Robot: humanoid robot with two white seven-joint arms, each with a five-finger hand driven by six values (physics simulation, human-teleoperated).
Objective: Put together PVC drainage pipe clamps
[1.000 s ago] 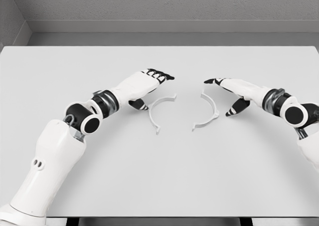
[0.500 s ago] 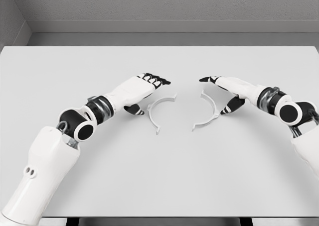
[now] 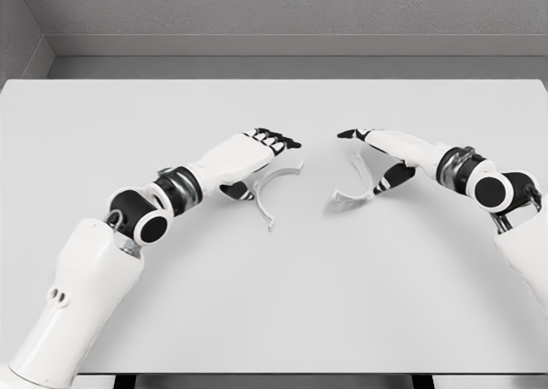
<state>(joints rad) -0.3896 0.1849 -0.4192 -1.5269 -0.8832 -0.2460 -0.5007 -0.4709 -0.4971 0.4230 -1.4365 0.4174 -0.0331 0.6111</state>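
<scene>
We take the white table (image 3: pixel 274 303) as our landmark; near its middle lie the two halves of the clamp, their hollow sides facing each other with a gap between. The left clamp half (image 3: pixel 272 188) lies flat, just beside our left hand (image 3: pixel 248 153), whose fingers are stretched forward together over its upper end while the thumb reaches down at its outer side. We judge this is a hand closing for a pinch, but we cannot tell if it already touches. The right clamp half (image 3: pixel 355 186) looks tilted, one end raised off the table. Our right hand (image 3: pixel 385 149) has its fingers extended above it and the thumb against its outer curve, so it seems to be tipping or starting to lift this piece. The real contact points are hidden under the palms.
</scene>
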